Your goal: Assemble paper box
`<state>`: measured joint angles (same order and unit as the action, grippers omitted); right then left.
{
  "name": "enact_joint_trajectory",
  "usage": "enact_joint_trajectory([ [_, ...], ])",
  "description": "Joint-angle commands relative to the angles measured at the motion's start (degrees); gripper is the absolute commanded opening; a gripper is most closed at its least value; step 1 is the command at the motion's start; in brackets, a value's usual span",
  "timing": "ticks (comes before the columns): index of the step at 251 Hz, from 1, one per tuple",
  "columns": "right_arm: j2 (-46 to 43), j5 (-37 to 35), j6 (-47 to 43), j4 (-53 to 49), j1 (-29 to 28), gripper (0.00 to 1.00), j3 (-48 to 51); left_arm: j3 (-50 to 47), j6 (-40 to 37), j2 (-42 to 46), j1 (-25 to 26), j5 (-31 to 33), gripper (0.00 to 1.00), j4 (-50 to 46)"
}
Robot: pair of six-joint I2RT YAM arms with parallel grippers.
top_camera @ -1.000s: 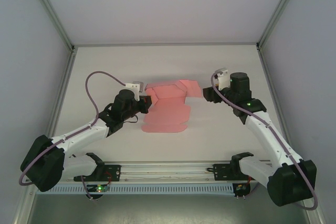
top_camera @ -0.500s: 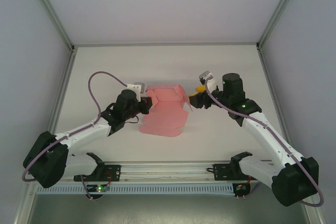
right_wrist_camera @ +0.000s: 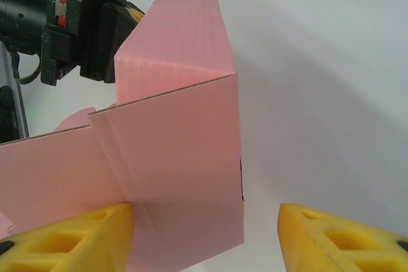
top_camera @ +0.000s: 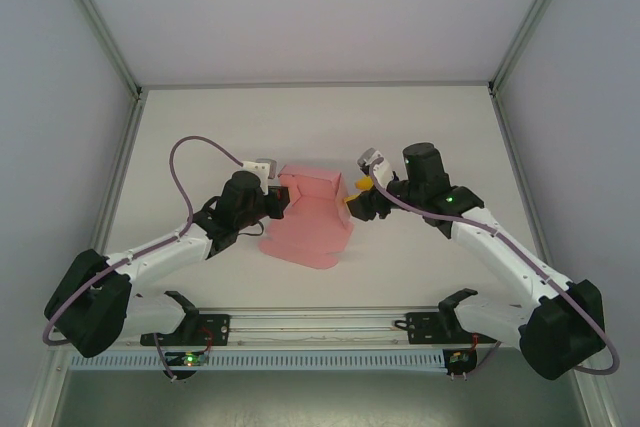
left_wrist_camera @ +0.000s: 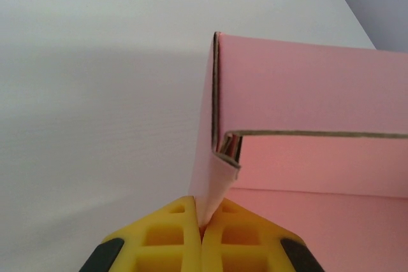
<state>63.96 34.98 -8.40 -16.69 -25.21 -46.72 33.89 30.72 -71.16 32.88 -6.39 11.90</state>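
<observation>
At the left edge of the card, the left gripper (left_wrist_camera: 203,226) has its yellow pads (left_wrist_camera: 167,237) pressed together on a thin corner flap of the paper box (left_wrist_camera: 306,100), whose pink walls stand folded up just beyond. On the opposite side, the right gripper (right_wrist_camera: 207,240) has its jaws wide apart; one yellow pad (right_wrist_camera: 70,237) sits against an upright pink wall while the other is clear of the card. Seen from above, the partly folded box (top_camera: 305,222) is held up above mid-table (top_camera: 420,127) between both grippers, with a flat panel extending toward the arm bases.
</observation>
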Motion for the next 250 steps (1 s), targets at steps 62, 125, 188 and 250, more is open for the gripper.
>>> enact_joint_trajectory([
  [62, -0.6, 2.4, -3.5, -2.6, -2.8, 0.65, -0.3, 2.7, -0.9, -0.2, -0.5, 0.8, 0.00, 0.1],
  [125, -0.9, 5.4, -4.0, -2.2, -3.0, 0.67, -0.3, 3.6, -2.2, -0.1, -0.6, 1.0, 0.00, -1.4],
  [188, 1.1, 1.5, -1.8, -0.8, -3.5, 0.69, -0.7, 3.6, -2.0, -0.3, -0.6, -1.0, 0.00, -0.7],
  [250, 4.1, -9.1, 4.0, 5.9, -5.9, 0.72, -0.5, 3.9, -1.7, -1.0, -0.6, -2.3, 0.00, -0.3],
])
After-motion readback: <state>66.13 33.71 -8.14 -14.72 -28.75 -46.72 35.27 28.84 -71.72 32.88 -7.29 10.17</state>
